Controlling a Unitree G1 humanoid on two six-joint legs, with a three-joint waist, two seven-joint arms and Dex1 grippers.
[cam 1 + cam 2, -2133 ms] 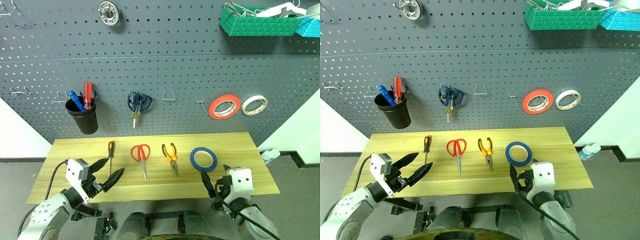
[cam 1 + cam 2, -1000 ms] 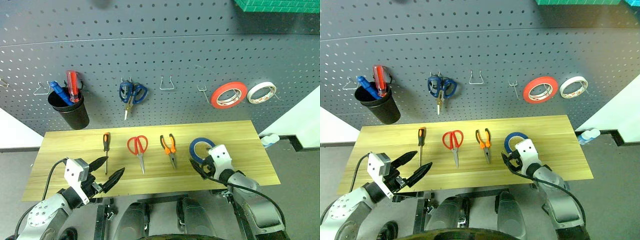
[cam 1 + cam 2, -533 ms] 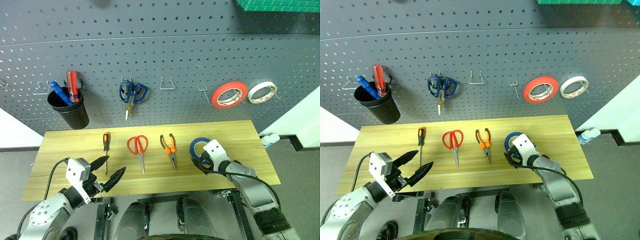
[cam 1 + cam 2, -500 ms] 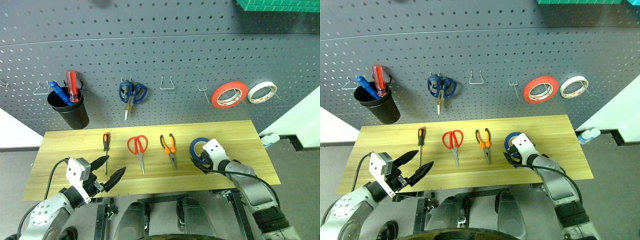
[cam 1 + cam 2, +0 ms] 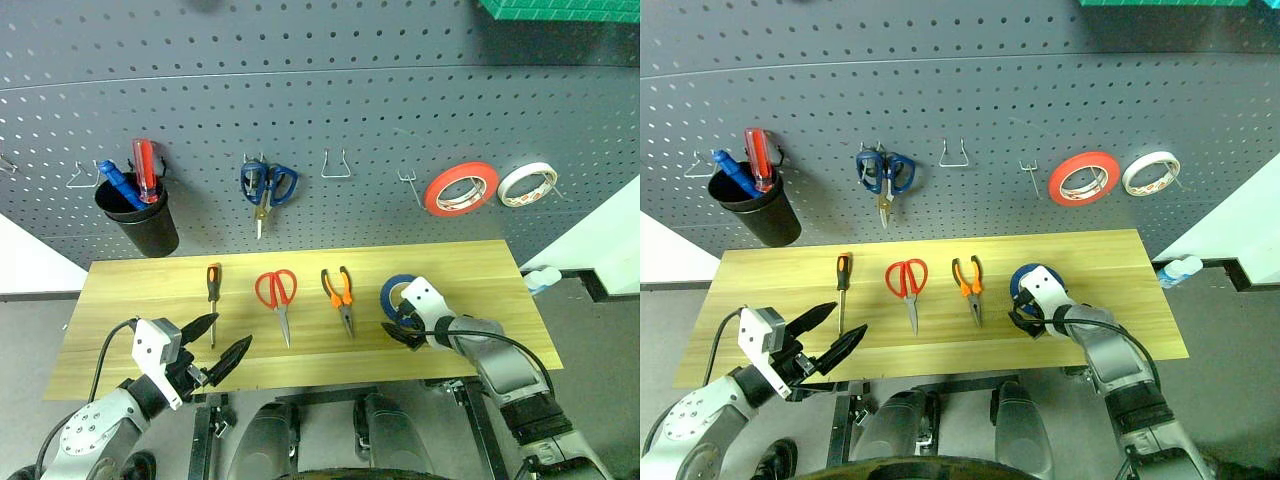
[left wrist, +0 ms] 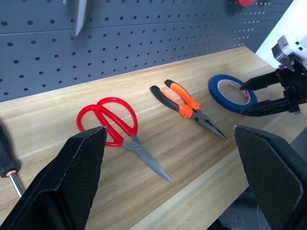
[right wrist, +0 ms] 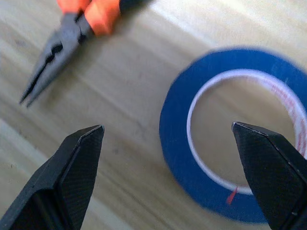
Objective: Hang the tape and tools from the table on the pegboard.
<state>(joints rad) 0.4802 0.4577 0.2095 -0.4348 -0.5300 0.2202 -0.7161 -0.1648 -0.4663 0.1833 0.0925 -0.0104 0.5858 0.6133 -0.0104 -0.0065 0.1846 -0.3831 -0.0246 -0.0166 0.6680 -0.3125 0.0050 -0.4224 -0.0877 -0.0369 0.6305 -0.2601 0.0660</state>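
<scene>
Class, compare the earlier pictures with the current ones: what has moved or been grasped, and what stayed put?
The right gripper reached forward onto the table and down over the blue tape, jaws open, nothing grasped. The left gripper, tools and tape stayed put.

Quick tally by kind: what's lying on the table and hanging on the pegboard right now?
Tape rolls: 3 (blue, red-orange, white)
Scissors: 2 (red-handled, blue-handled)
Pliers: 1
Screwdrivers: 3 (slim, thick red, thick blue)
Black cup: 1
Total: 10
</scene>
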